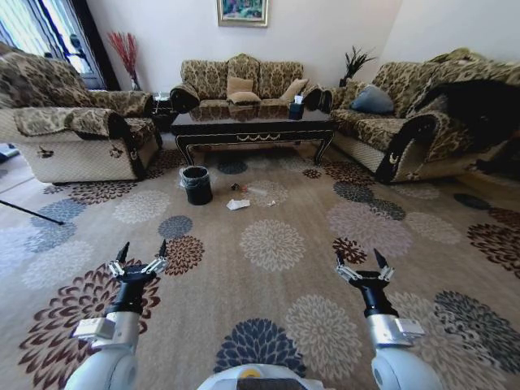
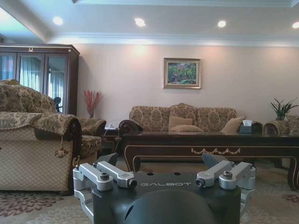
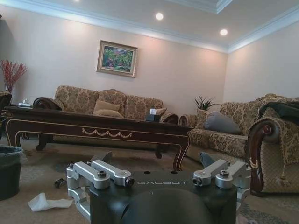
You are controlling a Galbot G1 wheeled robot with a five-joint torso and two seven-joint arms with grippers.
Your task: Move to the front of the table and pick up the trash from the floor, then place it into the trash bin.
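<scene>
The dark wood table stands far ahead between the sofas, also seen as the table and the table. On the carpet before it stands the black trash bin, the bin at a picture's edge. Right of the bin lies the trash: a crumpled white tissue, the tissue, a clear bottle and a small dark bit, the dark bit. My left gripper and right gripper hang open and empty, well short of the trash; the left gripper and right gripper also show.
Patterned sofas ring the table: an armchair on the left, a sofa behind, another sofa on the right. A tissue box sits on the table. Open flowered carpet lies between me and the trash.
</scene>
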